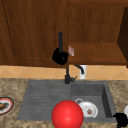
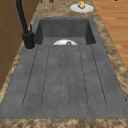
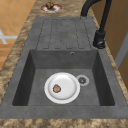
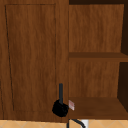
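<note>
Left hand: black hand point(image 1: 60, 57) up at the wall cabinet door's point(image 1: 35, 30) lower right corner, fingers curled around the vertical black handle point(image 1: 60, 40).
Right hand: hand point(image 1: 121, 119) low at the sink's point(image 1: 45, 100) front right corner; finger state unclear.
Door: closed, beside the open shelf point(image 1: 97, 53).
Basin: white plate point(image 3: 62, 87) with a brown morsel.

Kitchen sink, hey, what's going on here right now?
The left hand is up at the wall cabinet, at the edge of its closed door by the handle, beside the open shelf. The right hand hangs low at the sink's front right corner. In the basin a white plate holds a small brown bit of food. A red ball shows at the sink's front edge.
</note>
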`<state>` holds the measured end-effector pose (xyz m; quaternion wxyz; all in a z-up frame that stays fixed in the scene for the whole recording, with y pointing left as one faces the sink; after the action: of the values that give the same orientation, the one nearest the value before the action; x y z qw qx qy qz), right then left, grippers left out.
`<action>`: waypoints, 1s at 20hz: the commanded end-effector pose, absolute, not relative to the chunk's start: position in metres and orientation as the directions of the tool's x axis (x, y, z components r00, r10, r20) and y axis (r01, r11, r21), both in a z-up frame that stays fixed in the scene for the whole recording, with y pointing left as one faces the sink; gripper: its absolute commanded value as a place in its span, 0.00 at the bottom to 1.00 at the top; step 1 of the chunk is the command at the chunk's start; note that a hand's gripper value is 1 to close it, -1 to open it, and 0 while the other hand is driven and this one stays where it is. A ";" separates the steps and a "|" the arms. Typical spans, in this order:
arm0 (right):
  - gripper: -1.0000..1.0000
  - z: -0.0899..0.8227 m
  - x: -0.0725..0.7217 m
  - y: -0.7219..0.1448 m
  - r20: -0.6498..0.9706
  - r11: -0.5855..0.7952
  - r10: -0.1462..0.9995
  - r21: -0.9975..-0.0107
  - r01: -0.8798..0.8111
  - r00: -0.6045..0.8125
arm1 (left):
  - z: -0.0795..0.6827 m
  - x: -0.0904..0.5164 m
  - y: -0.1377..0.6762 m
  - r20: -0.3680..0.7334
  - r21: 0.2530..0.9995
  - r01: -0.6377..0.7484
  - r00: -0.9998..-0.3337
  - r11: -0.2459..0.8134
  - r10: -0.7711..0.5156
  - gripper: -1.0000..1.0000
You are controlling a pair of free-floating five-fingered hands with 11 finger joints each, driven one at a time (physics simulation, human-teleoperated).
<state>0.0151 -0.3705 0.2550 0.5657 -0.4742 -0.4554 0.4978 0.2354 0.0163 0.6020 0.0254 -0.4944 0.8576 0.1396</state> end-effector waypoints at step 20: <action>0.50 0.255 0.015 -0.371 0.043 0.055 0.995 -0.990 -0.131 0.090 | 0.583 0.085 0.085 -0.072 0.141 -0.831 -0.551 0.538 -0.832 1.00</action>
<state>0.0151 -0.3705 0.2550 0.5657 -0.4742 -0.4554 0.4978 0.1056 0.0632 0.6060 0.0005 -0.4744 0.8763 0.0837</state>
